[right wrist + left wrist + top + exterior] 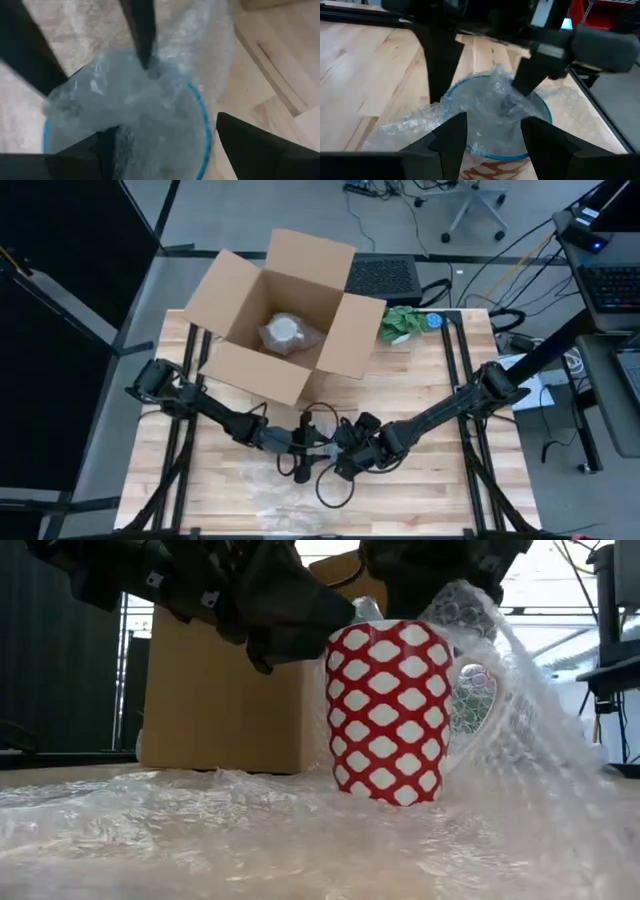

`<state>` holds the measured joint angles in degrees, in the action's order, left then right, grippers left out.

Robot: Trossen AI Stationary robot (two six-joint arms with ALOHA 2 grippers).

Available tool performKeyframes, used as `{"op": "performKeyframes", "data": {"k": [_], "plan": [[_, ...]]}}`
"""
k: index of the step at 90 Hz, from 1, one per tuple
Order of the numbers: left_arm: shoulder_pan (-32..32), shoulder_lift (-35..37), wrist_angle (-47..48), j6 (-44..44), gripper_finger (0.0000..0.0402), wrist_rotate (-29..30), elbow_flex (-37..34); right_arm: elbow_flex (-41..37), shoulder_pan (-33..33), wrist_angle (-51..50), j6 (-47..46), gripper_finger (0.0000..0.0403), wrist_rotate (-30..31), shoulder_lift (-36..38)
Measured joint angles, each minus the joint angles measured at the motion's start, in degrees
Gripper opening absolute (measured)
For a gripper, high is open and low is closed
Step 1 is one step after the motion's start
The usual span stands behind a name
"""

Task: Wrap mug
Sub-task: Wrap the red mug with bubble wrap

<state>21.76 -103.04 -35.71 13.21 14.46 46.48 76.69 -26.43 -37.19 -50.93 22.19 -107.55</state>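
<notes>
Nearest in the low view: clear crinkly bubble wrap sheet point(250, 820) spread over the pale wooden slatted worktop point(420, 490), soft, light, slippery, springs back if let go. On it stands the red-and-white lattice-patterned ceramic mug point(390, 710), upright, near the front middle of the worktop, handle side draped in wrap. I judge the mug rigid, fairly heavy, glazed and slick, breakable if tipped; better to hold the film than the mug, pinching it at its bunched edges while steadying at the rim.

My left gripper point(492, 132) hangs right over the mug mouth, jaws apart, fingers either side of the wrap stuffed into the blue-rimmed opening point(540, 107). My right gripper point(165, 150) is over the same mouth from the other side, jaws spread wide, holding nothing that I can see. One dark finger of the other arm pokes down into the film in each wrist view. The wad in the mouth looks loose and may pop out.

Farther back: an open brown cardboard box point(285, 310), flaps out, a bubble-wrapped bundle point(283, 332) inside. Beyond its corner, a green crumpled object point(402, 323), unclear what.
</notes>
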Motion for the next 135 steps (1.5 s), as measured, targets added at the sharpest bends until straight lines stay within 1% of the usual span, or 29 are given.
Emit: {"op": "performKeyframes", "data": {"k": [17,32,47,54,66,79,86,92,97,109,115,124,135], "plan": [[0.88,4.51,4.08,0.25,0.0180,-0.27,0.50,-0.30,0.19,-0.92,1.03,0.0265,-2.21,0.50],[1.56,10.28,3.73,0.22,0.0180,0.15,0.79,-0.35,0.12,-1.13,1.35,0.0265,-2.21,0.48],[2.11,11.72,3.56,-1.32,0.0180,0.02,0.83,-0.35,0.12,-1.07,1.30,0.0265,-1.82,0.48],[1.88,10.01,2.77,-0.07,0.0180,-1.94,0.89,-0.35,0.17,-1.05,1.26,0.0265,-1.74,0.48],[1.68,5.13,0.63,1.55,0.0180,-4.16,1.03,-0.35,0.48,-0.91,1.19,0.0265,-1.74,0.48],[1.68,0.49,0.46,1.49,0.0180,-6.17,5.17,-0.35,0.73,-0.83,1.08,0.0265,-1.72,0.50],[1.62,-1.83,2.10,1.34,0.0180,-6.57,7.75,-0.38,0.69,-1.70,1.87,0.0265,-2.23,0.50],[1.25,-3.43,5.57,0.97,0.0180,-6.93,9.81,-0.44,0.60,-1.29,1.84,0.0265,-2.24,0.48],[0.74,-4.67,8.09,1.06,0.0180,-6.67,10.58,-0.35,0.89,-0.80,2.01,0.0265,-2.42,0.50],[-0.26,-7.16,9.17,2.31,0.0179,-6.32,10.83,-0.37,1.02,-1.36,1.85,0.0265,-3.23,0.52],[-0.60,-7.62,9.62,2.52,0.0179,-6.44,10.89,-0.37,1.22,-1.26,2.09,0.0265,-4.37,0.52],[-0.90,-7.68,10.19,2.63,0.0179,-6.74,10.93,-0.37,1.51,-1.07,2.13,0.0265,-7.69,0.99],[-0.96,-7.68,10.11,2.63,0.0179,-6.71,10.91,-0.35,1.87,-1.30,2.11,0.0265,-11.35,3.08]]}}
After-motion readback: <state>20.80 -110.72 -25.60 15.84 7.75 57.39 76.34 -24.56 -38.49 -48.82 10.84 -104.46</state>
